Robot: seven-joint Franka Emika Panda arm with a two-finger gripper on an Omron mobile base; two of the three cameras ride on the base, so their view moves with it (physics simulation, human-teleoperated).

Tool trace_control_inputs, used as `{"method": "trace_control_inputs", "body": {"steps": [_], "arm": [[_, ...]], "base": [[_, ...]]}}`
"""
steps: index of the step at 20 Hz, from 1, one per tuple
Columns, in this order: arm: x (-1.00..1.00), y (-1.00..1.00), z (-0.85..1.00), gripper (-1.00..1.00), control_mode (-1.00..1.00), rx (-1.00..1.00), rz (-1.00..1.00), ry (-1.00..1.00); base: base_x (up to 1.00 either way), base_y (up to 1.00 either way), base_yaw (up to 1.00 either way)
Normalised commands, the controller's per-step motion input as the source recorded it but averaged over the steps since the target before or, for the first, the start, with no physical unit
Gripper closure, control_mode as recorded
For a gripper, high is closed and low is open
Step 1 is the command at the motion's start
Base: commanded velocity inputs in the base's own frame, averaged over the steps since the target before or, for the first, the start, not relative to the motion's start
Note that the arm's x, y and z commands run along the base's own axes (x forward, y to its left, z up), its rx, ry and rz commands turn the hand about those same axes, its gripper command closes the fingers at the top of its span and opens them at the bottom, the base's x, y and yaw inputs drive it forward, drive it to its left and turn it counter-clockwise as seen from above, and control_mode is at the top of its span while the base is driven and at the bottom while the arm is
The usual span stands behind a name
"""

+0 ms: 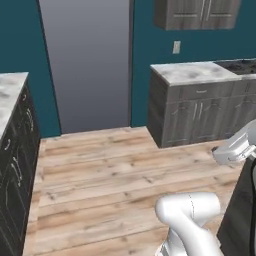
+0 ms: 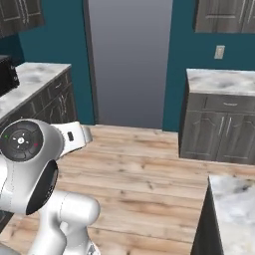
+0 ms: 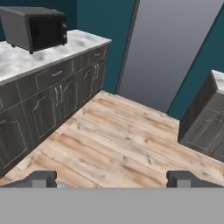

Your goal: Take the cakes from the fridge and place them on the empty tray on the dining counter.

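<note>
1. Overhead, the arm point(image 1: 192, 217) rose from the base in the left base view, its white elbow bent over a wood floor point(image 1: 110, 170)
2. The gripper point(image 3: 111, 178) showed in the hand view as two dark fingertips point(image 3: 41, 178) set wide apart at the bottom, nothing between them, hanging above the floor
3. No cake, fridge or tray came into any view; where they lay I could not tell
4. At the lower right of the right base view stood a marble top point(image 2: 234, 209) on a dark base; whether this was the dining counter I could not tell
5. A grey doorway point(image 1: 87, 65) sat in the teal wall point(image 1: 150, 55) straight ahead
6. Right of the doorway stood a grey cabinet point(image 1: 197, 107) with a marble top, and a stovetop point(image 1: 239, 65) at its far right end
7. A wall outlet point(image 1: 176, 47) sat above that cabinet, under upper cabinets point(image 1: 197, 14)
8. Left of the doorway ran another cabinet run point(image 3: 48, 94) with a marble top, and a black microwave point(image 3: 36, 27) stood on it
</note>
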Motion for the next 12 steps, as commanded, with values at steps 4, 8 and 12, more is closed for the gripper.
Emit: {"method": "trace_control_inputs", "body": {"steps": [4,8,12], "arm": [[0.00,0.00,0.00,-1.00,1.00,0.00,0.00,0.00],[0.00,0.00,0.00,-1.00,1.00,0.00,0.00,0.00],[0.00,0.00,0.00,-1.00,1.00,0.00,0.00,0.00]], "base": [[1.00,-0.18,-0.10],[1.00,-0.44,-0.33],[1.00,-0.37,-0.47]]}}
